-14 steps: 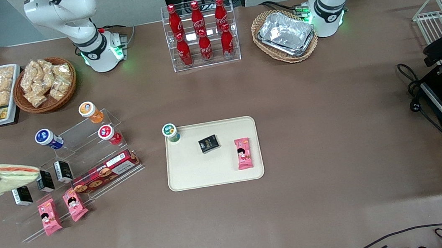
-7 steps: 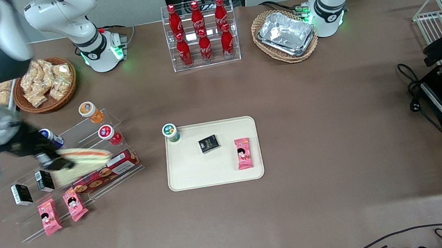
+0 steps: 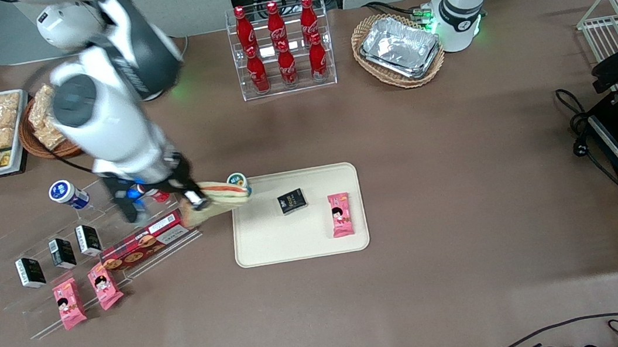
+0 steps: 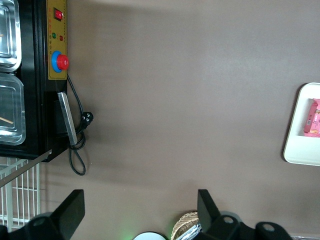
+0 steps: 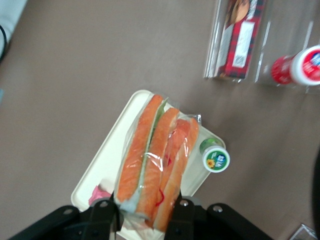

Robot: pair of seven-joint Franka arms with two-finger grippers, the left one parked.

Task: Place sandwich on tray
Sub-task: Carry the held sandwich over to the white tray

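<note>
My right gripper (image 3: pixel 196 201) is shut on the clear-wrapped sandwich (image 3: pixel 221 195), a pale wedge with orange-red and green filling. It holds it in the air over the corner of the cream-beige tray (image 3: pixel 270 243) that lies toward the working arm, beside the green-capped cup (image 3: pixel 238 184). In the right wrist view the sandwich (image 5: pixel 156 157) stands between the two fingers (image 5: pixel 102 215) with the tray (image 5: pixel 112 160) below it. A black box (image 3: pixel 292 201) and a pink snack packet (image 3: pixel 340 214) lie on the tray.
A clear tiered stand (image 3: pixel 82 248) with cups, black boxes, a red biscuit box (image 3: pixel 143 240) and pink packets lies toward the working arm's end. A cola bottle rack (image 3: pixel 282 47), a wicker basket of foil trays (image 3: pixel 399 49) and snack baskets stand farther from the camera.
The right arm has swept in from the working arm's end of the table, carrying the sandwich over the tiered stand to the tray's corner.
</note>
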